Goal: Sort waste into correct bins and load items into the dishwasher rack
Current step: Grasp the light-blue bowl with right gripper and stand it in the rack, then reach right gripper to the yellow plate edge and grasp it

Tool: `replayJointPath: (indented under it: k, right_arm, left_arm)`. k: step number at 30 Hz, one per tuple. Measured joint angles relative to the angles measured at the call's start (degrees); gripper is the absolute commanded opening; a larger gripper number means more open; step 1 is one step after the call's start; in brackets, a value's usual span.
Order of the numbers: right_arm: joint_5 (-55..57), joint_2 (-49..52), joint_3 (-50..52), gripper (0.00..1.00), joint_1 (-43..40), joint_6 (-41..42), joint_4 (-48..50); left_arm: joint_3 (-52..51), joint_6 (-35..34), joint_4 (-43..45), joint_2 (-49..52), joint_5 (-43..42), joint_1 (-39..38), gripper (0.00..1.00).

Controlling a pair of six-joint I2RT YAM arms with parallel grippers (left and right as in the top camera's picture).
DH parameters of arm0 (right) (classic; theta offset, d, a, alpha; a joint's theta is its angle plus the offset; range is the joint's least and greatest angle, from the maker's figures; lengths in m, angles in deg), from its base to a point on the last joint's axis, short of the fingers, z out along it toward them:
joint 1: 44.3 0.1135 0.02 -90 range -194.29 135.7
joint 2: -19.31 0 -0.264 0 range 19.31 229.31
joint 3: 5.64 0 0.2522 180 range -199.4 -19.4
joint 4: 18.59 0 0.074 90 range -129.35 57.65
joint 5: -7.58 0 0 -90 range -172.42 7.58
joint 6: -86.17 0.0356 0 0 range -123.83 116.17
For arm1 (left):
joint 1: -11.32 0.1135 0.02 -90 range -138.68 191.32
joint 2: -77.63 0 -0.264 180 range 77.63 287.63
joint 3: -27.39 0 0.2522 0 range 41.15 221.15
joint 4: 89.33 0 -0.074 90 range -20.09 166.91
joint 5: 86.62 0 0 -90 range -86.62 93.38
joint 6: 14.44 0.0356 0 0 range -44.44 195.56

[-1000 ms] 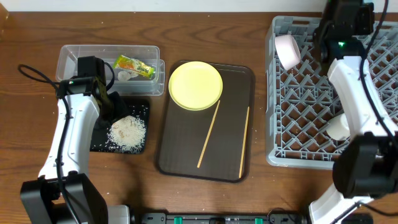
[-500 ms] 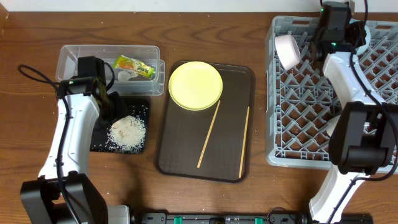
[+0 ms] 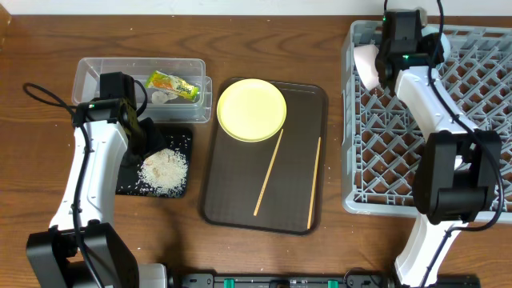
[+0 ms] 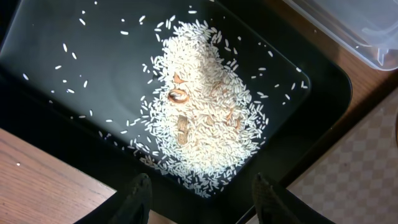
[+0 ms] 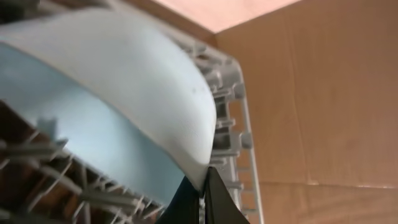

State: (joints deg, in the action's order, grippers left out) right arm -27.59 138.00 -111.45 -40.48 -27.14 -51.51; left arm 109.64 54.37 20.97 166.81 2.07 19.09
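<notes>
The rack [image 3: 400,160] stands to the right of the brown serving tray [image 3: 240,192], which is taken as the reference point. The clear tub [image 3: 104,72] lies to the tray's upper left, and the black tray [image 3: 180,140] sits just left of it, below the tub. The yellow plate [image 3: 251,110] rests on the serving tray's far end. The bowl [image 3: 366,66] is at the rack's far corner, on the side nearest the serving tray. It is tilted on edge against the rack wall, and the right gripper [image 5: 202,190] has its jaws pinched onto the rim. Two chopsticks [image 3: 269,172] lie flat on the serving tray below the plate, not yet loaded. The wrapper [image 3: 172,85] and the white scrap [image 3: 162,98] are in the tub. The rice [image 4: 205,112] is heaped in the black tray with a few brown bits mixed in. The left gripper [image 4: 200,186] hangs over it, jaws apart and holding nothing. Hazards: the bowl is held by a thin rim pinch so close to the rack wall that it could slip, or tip outward over the wall on release, if no peg supports it. The chopsticks offer little to grasp and may drop through the lattice. A low sweep by the left gripper would scatter grains.
</notes>
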Motion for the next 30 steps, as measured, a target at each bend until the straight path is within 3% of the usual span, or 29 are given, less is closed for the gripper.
replayJointPath:
  k: [7, 9, 11, 17, 25, 30]
  right_arm:
    - [-1.92, 0.0, -0.02, 0.13, 0.02, 10.97, -10.6]
    - [-3.5, 0.0, -0.02, 0.24, 0.02, 13.49, -13.16]
    - [-5.9, -0.02, -0.02, 0.28, 0.02, 15.72, -15.3]
    - [-17.03, -2.29, 0.15, 0.53, 0.02, 21.11, -17.86]
    - [-41.4, -17.05, 0.22, 0.59, 0.04, 23.82, -16.44]
    - [-59.78, -20.17, -0.15, 0.6, 2.01, 28.59, -15.91]
  left_arm:
    - [0.0, 0.0, 0.02, 0.0, 0.02, 0.0, 0.55]
    - [0.0, 0.0, 0.0, 0.0, 0.0, 0.0, 0.56]
    - [0.0, -0.02, 0.0, 0.0, 0.0, 0.0, 0.55]
    - [0.0, -0.02, 0.0, 0.0, 0.0, 0.0, 0.56]
    - [0.0, -0.04, 0.0, 0.0, 0.0, 0.0, 0.61]
    - [0.0, -0.04, 0.0, 0.0, 0.02, 0.0, 0.62]
